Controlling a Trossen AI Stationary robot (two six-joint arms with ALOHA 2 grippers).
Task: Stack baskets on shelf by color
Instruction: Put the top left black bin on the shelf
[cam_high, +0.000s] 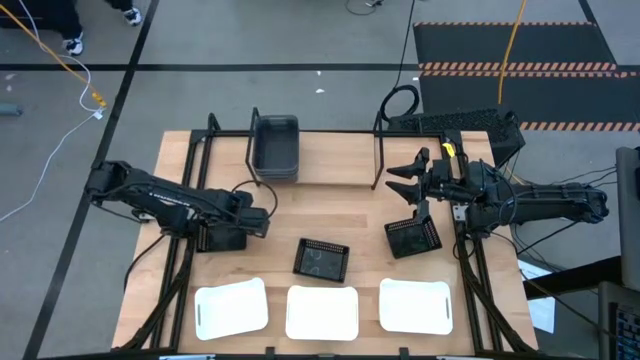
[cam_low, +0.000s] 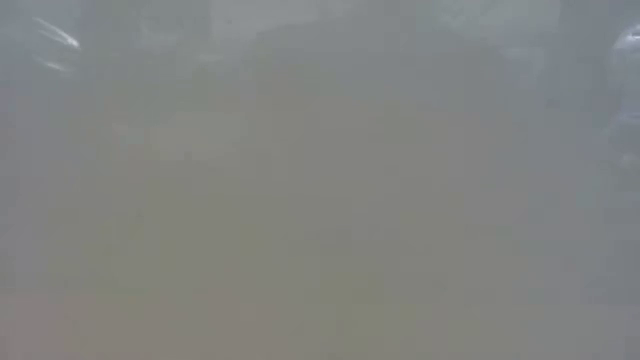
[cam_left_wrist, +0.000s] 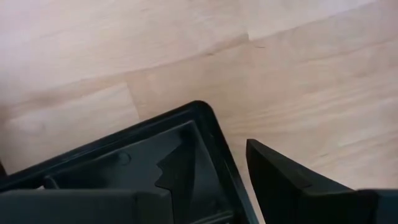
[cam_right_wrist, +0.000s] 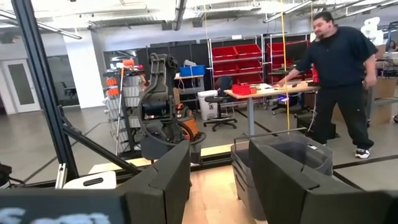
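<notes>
A black basket stands on the table at the left. My left gripper is open over its corner. One finger is inside the basket and the other outside its wall, with bare table showing between the wall and the outer finger. My right gripper is open and empty, raised at the right and pointing toward the shelf. Dark grey baskets sit on the shelf, and they also show in the right wrist view.
Two more black mesh baskets stand on the table, one below my right arm and one at the middle. Three white baskets line the near edge. A person stands in the room beyond. The low view shows only haze.
</notes>
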